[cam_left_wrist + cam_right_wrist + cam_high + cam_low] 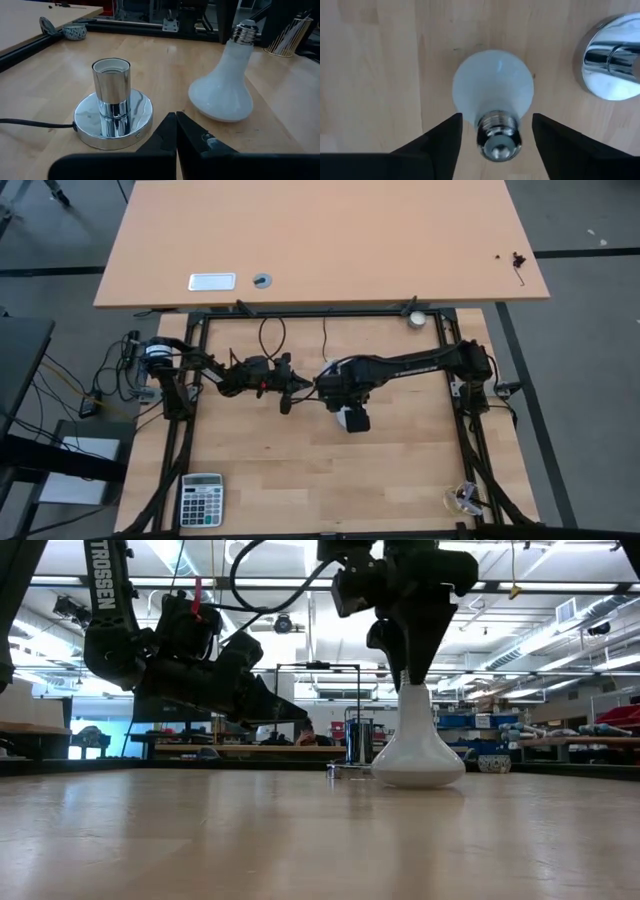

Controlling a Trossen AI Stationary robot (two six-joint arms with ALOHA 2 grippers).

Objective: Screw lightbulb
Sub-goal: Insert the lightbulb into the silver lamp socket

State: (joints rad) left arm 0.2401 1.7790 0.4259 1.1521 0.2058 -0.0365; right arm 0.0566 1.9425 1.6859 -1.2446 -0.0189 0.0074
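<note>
Tabletop [280, 100]: pale wood.
Lightbulb [493, 92]: dome down, screw base up.
Right pincer [496, 131]: spread apart, straddling the base.
Left pincer [176, 131]: closed, empty.

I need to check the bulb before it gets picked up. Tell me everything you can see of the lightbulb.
The lightbulb is frosted white, with a wide rounded dome narrowing to a ribbed silvery screw base. It stands dome down on the wooden table, screw base up, leaning slightly, beside the chrome socket but apart from it. The right claw hangs over it, open, a finger on each side of the screw base, neither visibly touching.
</note>
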